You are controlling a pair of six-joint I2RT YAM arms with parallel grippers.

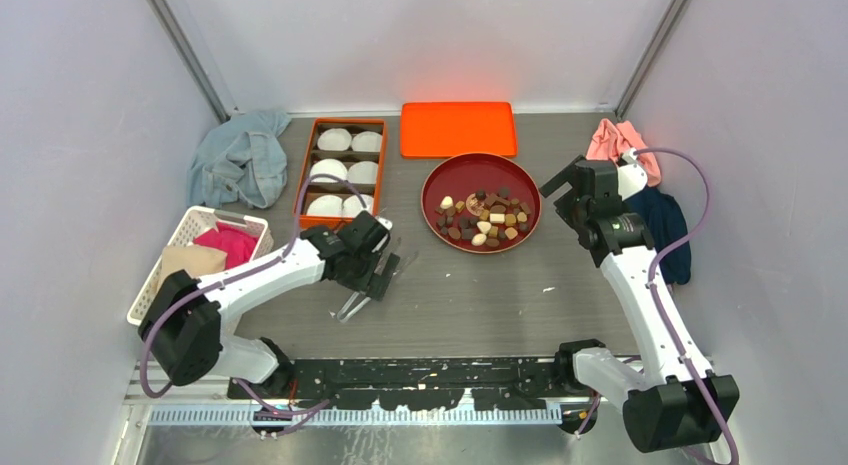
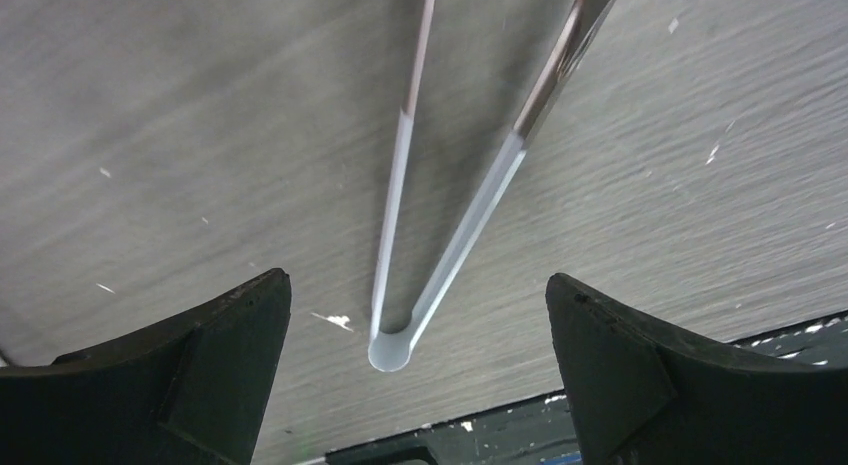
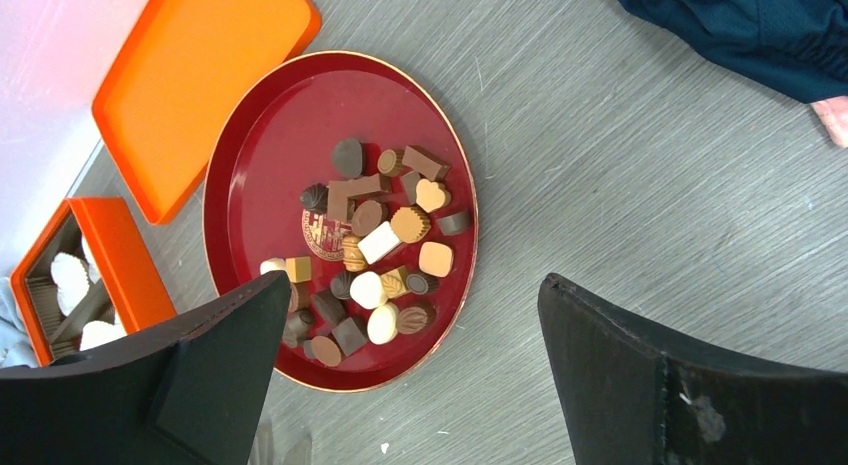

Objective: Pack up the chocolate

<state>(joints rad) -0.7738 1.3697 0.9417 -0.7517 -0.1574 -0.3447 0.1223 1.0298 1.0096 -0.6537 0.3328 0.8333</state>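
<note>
Several chocolates (image 1: 485,217) in dark brown, tan and cream lie in a round red plate (image 1: 470,167); the right wrist view shows the chocolates (image 3: 380,255) and the plate (image 3: 270,135) too. An orange box (image 1: 308,175) holds white paper cups (image 1: 333,140). My left gripper (image 1: 378,275) is open and empty, low over metal tongs (image 1: 352,305) that lie on the table. In the left wrist view the tongs (image 2: 470,220) lie between my open fingers, hinge end nearest the left gripper (image 2: 415,285). My right gripper (image 1: 558,183) is open and empty, raised just right of the plate; it also shows in the right wrist view (image 3: 415,285).
An orange lid (image 1: 458,128) lies behind the plate. A blue cloth (image 1: 240,160) and a white basket (image 1: 158,270) of cloths are at the left. A pink cloth (image 1: 620,140) and a navy cloth (image 1: 665,225) are at the right. Walls close three sides.
</note>
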